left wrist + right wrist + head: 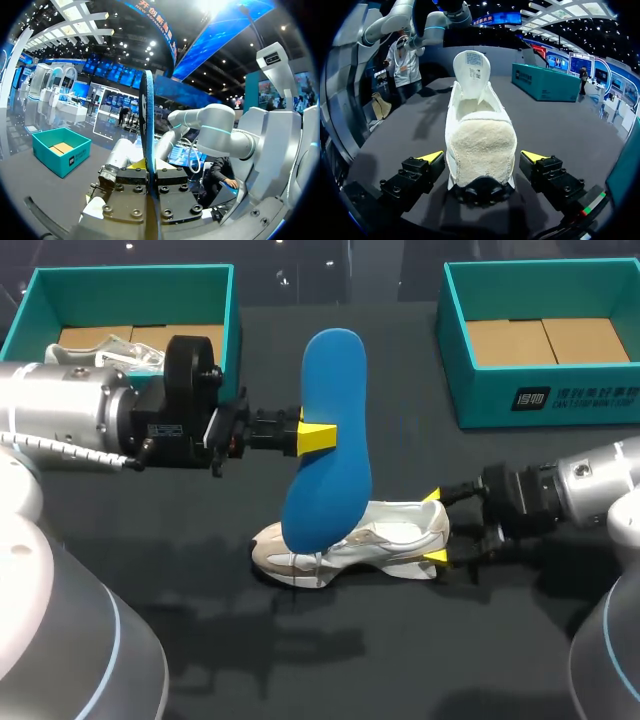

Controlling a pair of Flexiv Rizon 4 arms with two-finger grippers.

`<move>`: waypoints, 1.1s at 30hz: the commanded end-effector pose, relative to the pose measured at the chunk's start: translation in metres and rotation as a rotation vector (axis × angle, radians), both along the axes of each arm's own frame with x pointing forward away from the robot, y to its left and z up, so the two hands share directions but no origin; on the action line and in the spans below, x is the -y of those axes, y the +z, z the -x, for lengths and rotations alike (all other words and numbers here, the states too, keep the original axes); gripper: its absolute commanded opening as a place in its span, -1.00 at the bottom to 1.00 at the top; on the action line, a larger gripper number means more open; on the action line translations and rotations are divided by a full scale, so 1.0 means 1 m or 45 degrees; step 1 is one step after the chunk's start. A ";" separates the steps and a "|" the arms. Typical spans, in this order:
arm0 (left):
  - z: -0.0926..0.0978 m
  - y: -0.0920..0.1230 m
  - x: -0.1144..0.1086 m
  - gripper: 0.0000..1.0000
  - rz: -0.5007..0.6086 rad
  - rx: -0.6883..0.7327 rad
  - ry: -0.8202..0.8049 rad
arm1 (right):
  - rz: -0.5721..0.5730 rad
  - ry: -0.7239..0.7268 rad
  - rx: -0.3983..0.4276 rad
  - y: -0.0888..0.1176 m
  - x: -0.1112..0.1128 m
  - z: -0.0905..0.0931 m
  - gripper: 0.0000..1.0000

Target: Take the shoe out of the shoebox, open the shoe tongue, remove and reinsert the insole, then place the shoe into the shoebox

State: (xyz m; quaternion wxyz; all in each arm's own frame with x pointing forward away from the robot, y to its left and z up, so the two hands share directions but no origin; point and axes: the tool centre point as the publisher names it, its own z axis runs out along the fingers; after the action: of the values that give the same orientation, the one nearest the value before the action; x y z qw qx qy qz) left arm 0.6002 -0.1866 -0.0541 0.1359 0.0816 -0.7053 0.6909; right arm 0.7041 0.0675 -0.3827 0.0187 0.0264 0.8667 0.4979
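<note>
A blue insole (330,440) stands upright above the table, with my left gripper (318,437) shut on its middle. In the left wrist view the insole (149,120) is seen edge-on, pinched in the left gripper (151,174). Below it a white shoe (350,543) lies on the black table, toe to the left and heel to the right. My right gripper (435,528) is open at the heel, one yellow tip on each side. In the right wrist view the shoe (479,135) has its tongue raised. Its heel sits between the right gripper's (482,156) fingers, with a gap on both sides.
A teal shoebox (233,315) stands at the back left with another white shoe (110,348) inside. A second teal shoebox (530,390) stands at the back right, showing its cardboard floor. It also appears in the left wrist view as a teal shoebox (62,152).
</note>
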 end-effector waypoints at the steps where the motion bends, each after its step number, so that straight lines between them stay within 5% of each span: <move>1: 0.001 -0.001 0.000 -1.00 0.004 0.000 0.004 | 0.219 0.003 -0.050 0.022 0.013 0.004 1.00; 16: 0.001 -0.001 0.000 -1.00 0.004 0.000 0.004 | 0.707 0.112 -0.148 0.059 0.054 0.016 1.00; 23: 0.001 -0.001 0.000 -1.00 0.004 0.000 0.004 | 0.917 0.114 -0.156 0.073 0.058 0.020 1.00; 33: 0.001 -0.001 0.000 -1.00 0.004 0.000 0.004 | 1.038 0.062 -0.069 0.080 0.048 0.027 1.00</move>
State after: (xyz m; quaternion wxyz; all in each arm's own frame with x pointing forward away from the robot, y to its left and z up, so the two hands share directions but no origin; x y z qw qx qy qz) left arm 0.5998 -0.1866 -0.0545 0.1355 0.0818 -0.7048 0.6915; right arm 0.6854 0.0154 -0.3079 -0.0182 0.0085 0.9795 0.2003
